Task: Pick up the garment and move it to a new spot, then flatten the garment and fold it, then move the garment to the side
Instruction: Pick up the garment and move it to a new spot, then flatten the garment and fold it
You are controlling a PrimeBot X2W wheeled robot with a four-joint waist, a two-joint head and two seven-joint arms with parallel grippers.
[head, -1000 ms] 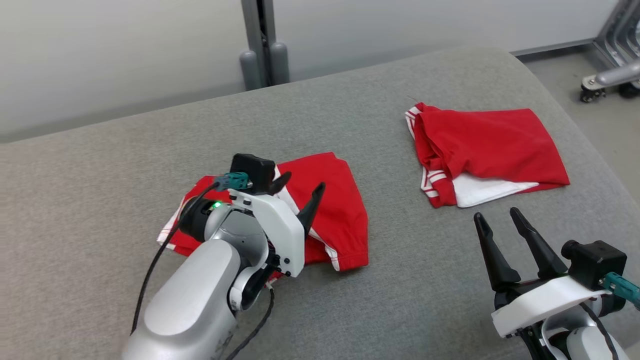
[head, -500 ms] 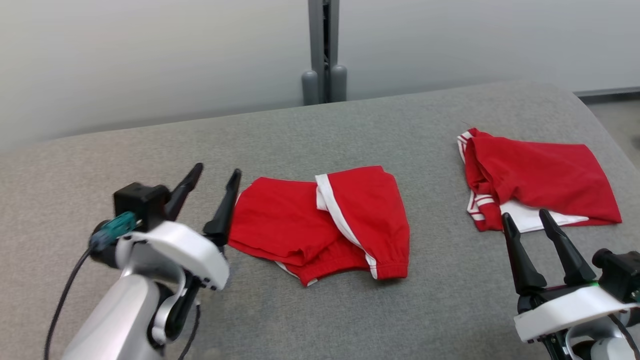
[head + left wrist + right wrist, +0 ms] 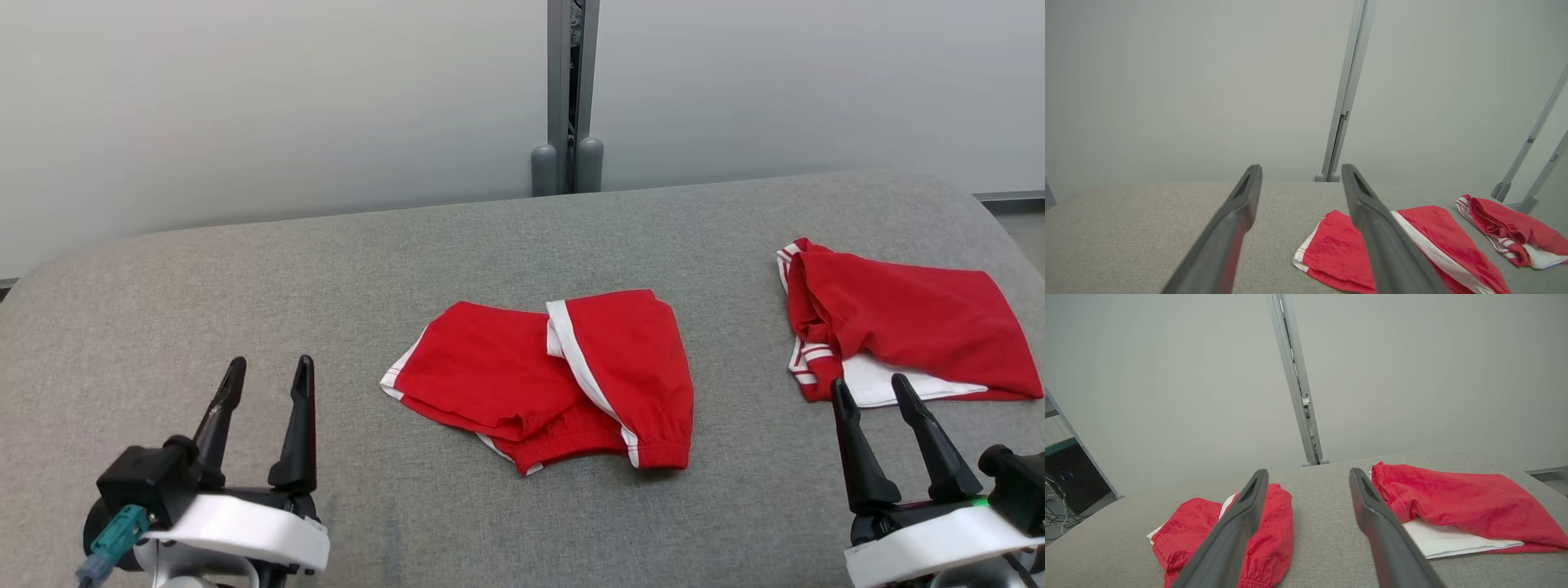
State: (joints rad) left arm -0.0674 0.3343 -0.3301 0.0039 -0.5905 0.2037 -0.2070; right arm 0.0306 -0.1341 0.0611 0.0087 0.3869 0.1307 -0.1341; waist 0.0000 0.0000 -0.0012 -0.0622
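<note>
Shorts (image 3: 555,376), red and seemingly folded, lie midway across the surface (image 3: 245,278), long axis crosswise. The left end effector (image 3: 271,363) sits left of them, nearer than the right end effector (image 3: 868,381), which fronts another red garment (image 3: 914,327). Both gape wide, empty.

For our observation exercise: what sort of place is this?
Probably a robot test lab: a grey padded worktop bearing red shorts and another red garment, with plain partition panels and a metal post behind.
</note>
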